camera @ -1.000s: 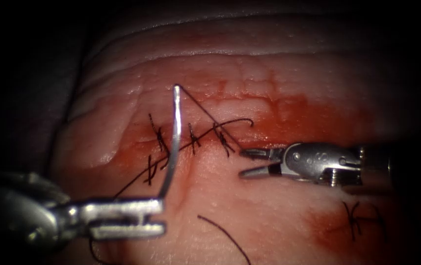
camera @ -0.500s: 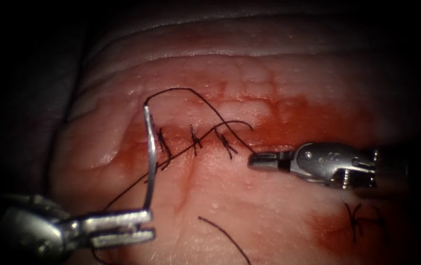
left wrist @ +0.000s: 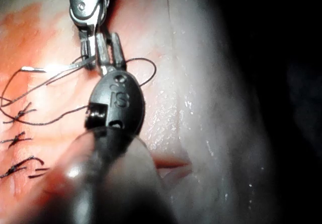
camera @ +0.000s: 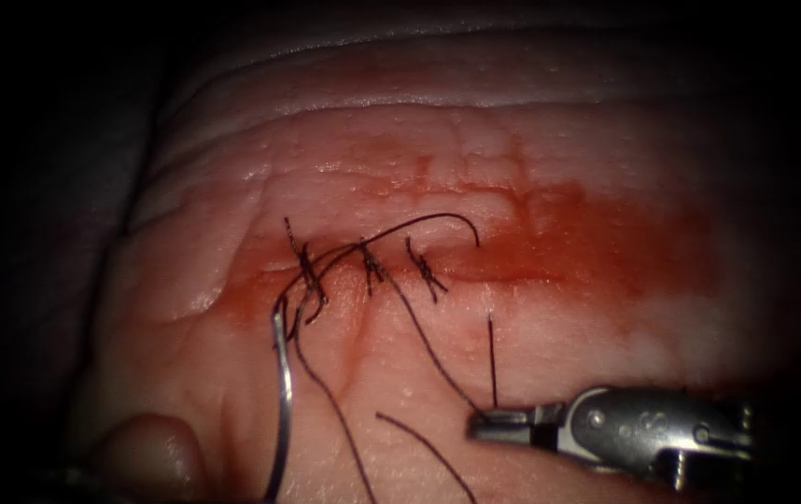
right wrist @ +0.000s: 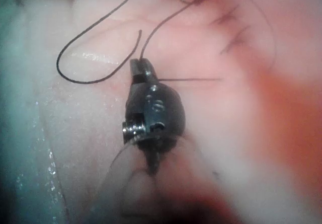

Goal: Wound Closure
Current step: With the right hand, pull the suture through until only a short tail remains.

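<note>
The right arm's silver needle driver (camera: 494,425), at lower right in the endoscope view, has its jaws clamped on the thin dark thread (camera: 424,341). The curved steel needle (camera: 281,392) stands free of the pink tissue (camera: 531,345) at lower left, below the stitched cut (camera: 368,266). In the left wrist view the left arm's tool (left wrist: 108,58) grips the needle near one end.

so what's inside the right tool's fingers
The right tool has its fingers shut on the thread, which enters at their tip. How far it runs between them is covered.

The tissue (camera: 531,149) carries a stitched cut (camera: 372,266), red fluid (camera: 606,243) and loose thread (camera: 419,443) on its surface.
</note>
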Tool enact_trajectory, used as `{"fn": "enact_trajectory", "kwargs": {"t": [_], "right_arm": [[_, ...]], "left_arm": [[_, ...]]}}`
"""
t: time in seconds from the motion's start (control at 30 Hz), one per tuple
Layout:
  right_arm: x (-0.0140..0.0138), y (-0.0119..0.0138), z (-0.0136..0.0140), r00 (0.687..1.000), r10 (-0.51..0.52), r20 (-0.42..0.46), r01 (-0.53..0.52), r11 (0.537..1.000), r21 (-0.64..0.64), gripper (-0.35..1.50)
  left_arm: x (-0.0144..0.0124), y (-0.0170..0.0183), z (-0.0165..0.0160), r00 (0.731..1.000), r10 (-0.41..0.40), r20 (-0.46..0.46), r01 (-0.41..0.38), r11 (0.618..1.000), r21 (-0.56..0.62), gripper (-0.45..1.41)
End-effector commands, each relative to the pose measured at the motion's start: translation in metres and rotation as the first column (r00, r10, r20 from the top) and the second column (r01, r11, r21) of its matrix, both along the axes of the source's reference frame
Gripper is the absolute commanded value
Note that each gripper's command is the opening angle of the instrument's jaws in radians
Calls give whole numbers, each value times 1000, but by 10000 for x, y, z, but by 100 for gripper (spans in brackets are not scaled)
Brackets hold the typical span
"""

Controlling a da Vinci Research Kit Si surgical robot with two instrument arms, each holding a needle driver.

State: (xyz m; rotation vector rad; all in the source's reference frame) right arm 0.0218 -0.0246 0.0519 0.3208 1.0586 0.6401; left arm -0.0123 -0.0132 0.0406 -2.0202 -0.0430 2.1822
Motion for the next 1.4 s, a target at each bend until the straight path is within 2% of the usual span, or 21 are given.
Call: {"fn": "enact_trajectory", "kwargs": {"t": [0.03,0.2,0.37,0.43,0.47,0.5,0.53,0.6,0.67,0.77,0.93,1.07,1.27,1.3,1.4], "right_arm": [[12,-19,-6,1000,1,-6,-1,1000,-1,-35],[25,-44,-26,1000,-17,-13,17,1000,-5,-35],[39,-58,-44,999,-34,-24,34,999,-8,-35],[43,-57,-47,998,-56,-32,53,995,-79,-35],[44,-54,-48,997,-69,-33,64,989,-134,-27],[45,-48,-48,996,-77,-41,68,981,-183,22],[44,-43,-48,995,-82,-50,70,974,-214,56],[40,-27,-45,994,-85,-63,65,959,-275,109],[32,-11,-40,993,-88,-73,60,944,-325,124],[16,11,-29,994,-78,-75,47,936,-348,128],[-7,36,-3,996,-81,-43,58,919,-389,118],[-12,54,20,997,-70,-16,58,917,-394,111],[-3,68,49,999,-46,20,51,916,-397,114],[-1,69,53,998,-50,27,57,916,-396,111],[6,70,66,995,-87,46,98,917,-386,79]], "left_arm": [[-3,-6,3,1000,2,1,-2,1000,1,-45],[10,-16,-2,1000,14,11,-14,1000,12,-45],[27,-17,-9,1000,5,-4,-5,1000,17,-45],[32,-15,-13,1000,-5,1,5,1000,20,-45],[34,-13,-16,1000,-10,3,10,1000,22,-45],[36,-11,-19,1000,-16,5,16,1000,24,-45],[38,-9,-21,1000,-26,7,25,999,27,-45],[45,0,-27,999,-53,14,52,998,36,-45],[53,9,-30,996,-83,12,82,996,47,-45],[71,23,-33,992,-126,-4,126,990,69,-45],[97,35,-31,983,-179,-42,182,981,73,-45],[100,36,-28,977,-200,-70,205,976,68,-45],[99,38,-22,978,-198,-66,202,977,66,-45],[99,38,-21,978,-198,-66,202,977,66,-45],[99,39,-20,978,-198,-66,203,977,66,-45]]}}
